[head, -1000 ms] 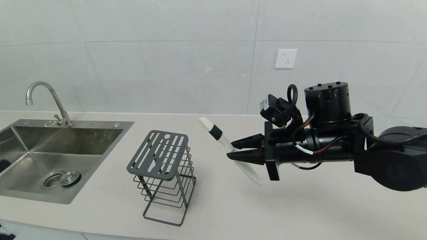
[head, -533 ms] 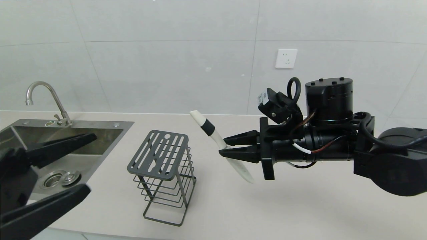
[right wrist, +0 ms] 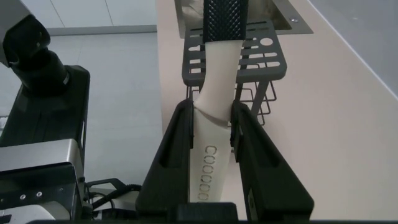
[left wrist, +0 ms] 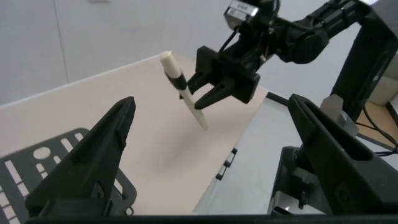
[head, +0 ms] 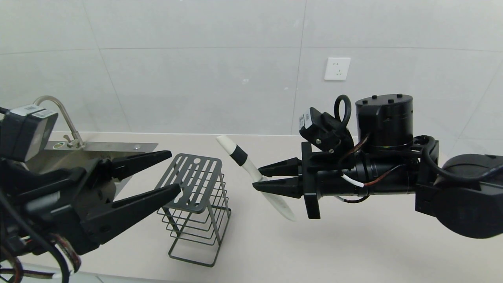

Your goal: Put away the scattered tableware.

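Observation:
My right gripper (head: 258,179) is shut on a white knife (head: 245,163) with a black band on its handle. It holds the knife tilted above the counter, handle up and to the left, blade down, to the right of a dark wire rack (head: 196,173) with a slotted top. In the right wrist view the knife (right wrist: 214,99) sits between the fingers (right wrist: 180,143), and the rack (right wrist: 267,59) lies beyond. My left gripper (head: 175,171) stands open at the rack's left side with nothing between its fingers. The left wrist view looks across at the knife (left wrist: 183,93) and the rack's top (left wrist: 37,162).
A steel sink (head: 98,147) with a faucet (head: 59,110) is at the far left, partly hidden by my left arm. A wall socket (head: 337,68) sits on the tiled wall. The beige counter (head: 353,243) stretches bare to the right and front of the rack.
My left gripper came in from the lower left and moved right, up to the rack. The right gripper carried the knife a little to the left, closer to the rack.

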